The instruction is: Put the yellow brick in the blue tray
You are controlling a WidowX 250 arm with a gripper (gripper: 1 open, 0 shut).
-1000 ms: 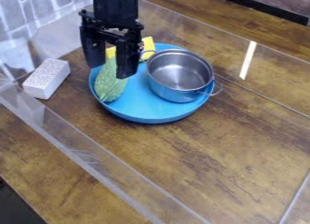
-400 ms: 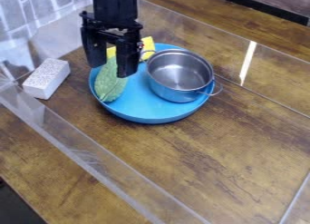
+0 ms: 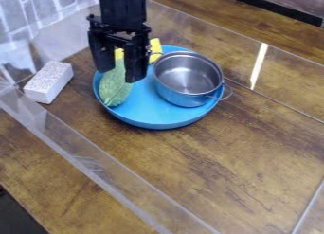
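The yellow brick (image 3: 153,46) sits at the far rim of the blue tray (image 3: 152,110), mostly hidden behind my gripper (image 3: 117,65), squeezed between the steel pot (image 3: 189,78) and the green bumpy vegetable (image 3: 117,86). So my worry is that in that crowd I clip the pot's rim or drag the vegetable and knock the brick off the edge. My fingers point straight down, spread wide and holding nothing, low over the tray's left side above the vegetable.
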